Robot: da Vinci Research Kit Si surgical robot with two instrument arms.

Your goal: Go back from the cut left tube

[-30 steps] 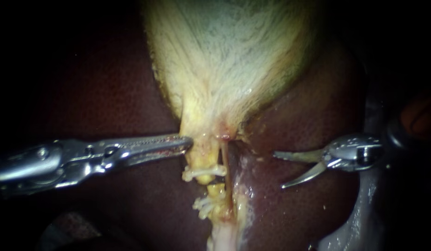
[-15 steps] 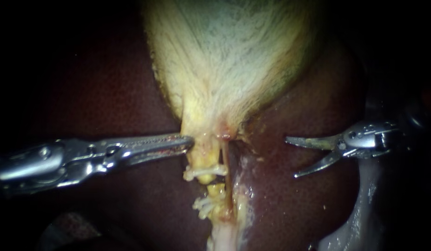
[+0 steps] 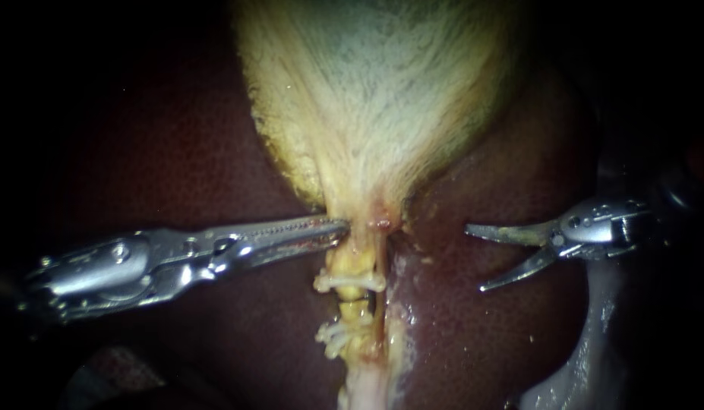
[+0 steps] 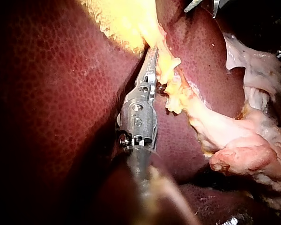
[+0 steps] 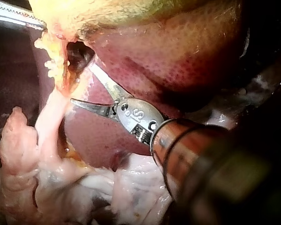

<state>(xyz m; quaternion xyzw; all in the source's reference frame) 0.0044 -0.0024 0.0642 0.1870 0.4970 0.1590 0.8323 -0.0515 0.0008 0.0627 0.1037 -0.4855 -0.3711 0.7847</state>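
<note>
Endoscope view: cut left tube [image 3: 353,302] lies well ahead of the right instrument's [image 3: 474,257] open, empty end effector, crosswise to it; left instrument [image 3: 338,226], nearer, grips the gallbladder [image 3: 382,114] neck.

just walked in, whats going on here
Two instruments are working at a gallbladder that lies on the liver. The left instrument has its jaws shut on the gallbladder's narrow lower end, just above a tube that carries white clips. The right instrument, its curved blades open, sits off to the side over the liver, clear of the tube.
</note>
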